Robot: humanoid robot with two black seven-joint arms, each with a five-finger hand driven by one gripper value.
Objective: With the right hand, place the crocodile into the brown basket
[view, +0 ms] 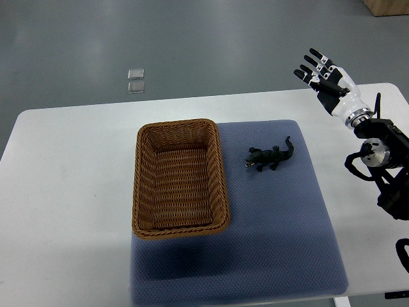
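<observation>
A small dark green toy crocodile [271, 157] lies on the blue-grey mat [275, 224], its head pointing toward the basket and its tail up to the right. Just left of it stands the brown wicker basket [142, 185], rectangular and with nothing inside. My right hand [324, 78] is raised above the table's far right corner, well up and to the right of the crocodile, fingers spread and holding nothing. The left arm does not show.
The white table [64, 192] carries the mat and basket. Its far edge runs just behind the basket. Two small clear squares [135, 80] lie on the grey floor beyond. A wooden box corner [388, 6] shows at the top right.
</observation>
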